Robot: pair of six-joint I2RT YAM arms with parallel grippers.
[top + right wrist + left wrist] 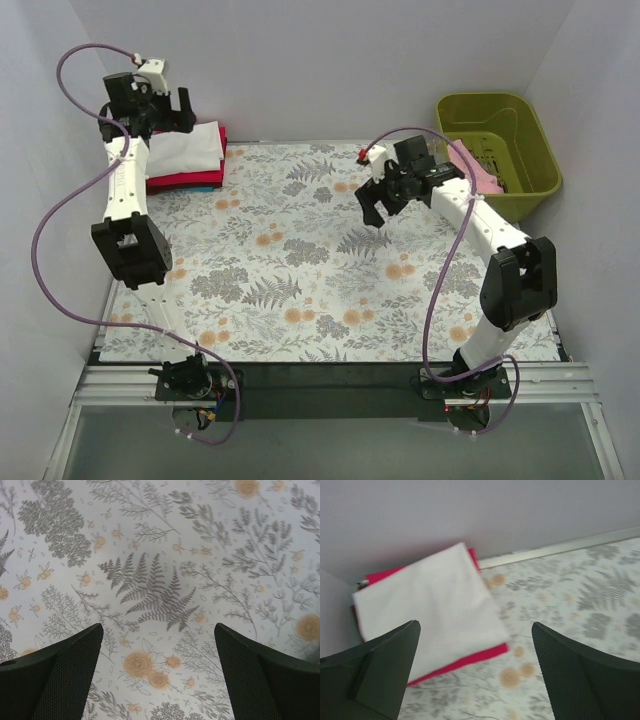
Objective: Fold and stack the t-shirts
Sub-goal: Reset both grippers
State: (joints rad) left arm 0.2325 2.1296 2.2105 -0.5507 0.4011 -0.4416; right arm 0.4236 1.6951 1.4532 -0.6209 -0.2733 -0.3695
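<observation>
A folded white t-shirt lies on top of a folded crimson red t-shirt at the table's back left corner. In the left wrist view the white shirt covers the red one. A pale pink t-shirt hangs over the rim of the olive-green basket. My left gripper is open and empty, held above the stack. My right gripper is open and empty above the bare cloth in the middle right.
A floral tablecloth covers the table. White walls close in the back and both sides. A blue layer shows under the stack. Purple cables loop off both arms.
</observation>
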